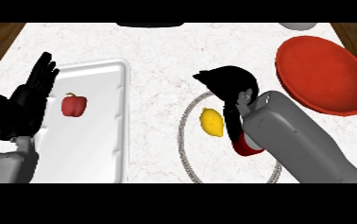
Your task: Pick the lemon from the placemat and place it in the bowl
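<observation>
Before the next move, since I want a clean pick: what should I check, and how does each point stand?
1. The lemon lies on the placemat, unheld: ok.
2. The right robot hand is close to the lemon, just above it in the view: ok.
3. The right robot hand is shaped to close round the lemon: cannot tell.
4. The bowl is in view, to the upper right of the lemon: ok.
5. The left robot hand rests open at the left edge, far from the lemon: ok.

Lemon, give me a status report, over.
Lemon on placemat, not grasped. Right robot hand just beside it; left robot hand open, resting at left edge. Path to bowl unobstructed.
</observation>
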### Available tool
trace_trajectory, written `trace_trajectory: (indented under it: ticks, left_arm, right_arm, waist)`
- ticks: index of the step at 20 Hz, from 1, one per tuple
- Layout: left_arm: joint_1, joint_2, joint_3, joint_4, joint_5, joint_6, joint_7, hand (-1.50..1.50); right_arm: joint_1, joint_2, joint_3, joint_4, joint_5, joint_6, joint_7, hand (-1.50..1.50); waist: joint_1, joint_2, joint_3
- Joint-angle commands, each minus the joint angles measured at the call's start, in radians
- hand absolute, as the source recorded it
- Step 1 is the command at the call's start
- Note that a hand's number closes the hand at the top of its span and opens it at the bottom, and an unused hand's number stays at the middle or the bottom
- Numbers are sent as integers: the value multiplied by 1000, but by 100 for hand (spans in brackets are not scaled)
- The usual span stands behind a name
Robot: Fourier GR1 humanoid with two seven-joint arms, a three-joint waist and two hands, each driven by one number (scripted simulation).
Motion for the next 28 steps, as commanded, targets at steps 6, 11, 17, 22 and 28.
trace_trajectory:
  ticks: [6, 11, 17, 22, 28]
  left_arm:
    - [-10, -15, 33, 30, -25, -28, -24, 0]
    - [54, -34, 29, -55, -36, -34, 9, 0]
    - [-15, -87, 18, 3, -80, -16, 13, 0]
    - [-2, -105, 31, 35, -102, -25, -34, 0]
    - [7, -114, 25, -35, -122, -32, 20, 0]
  right_arm:
    - [72, 46, 33, -15, 249, -76, -97, -150]
    - [122, 63, -18, 12, 257, -20, -153, -150]
    - [229, 117, 2, -46, 368, -16, -117, -150]
    - [236, 106, -22, 32, 470, -85, -251, -150]
    - [209, 180, -75, 117, 525, -92, -260, -150]
  waist:
    - [-5, -1, 0]
    - [-3, -2, 0]
    - [-8, -1, 0]
    - [-6, -1, 0]
    - [-4, -1, 0]
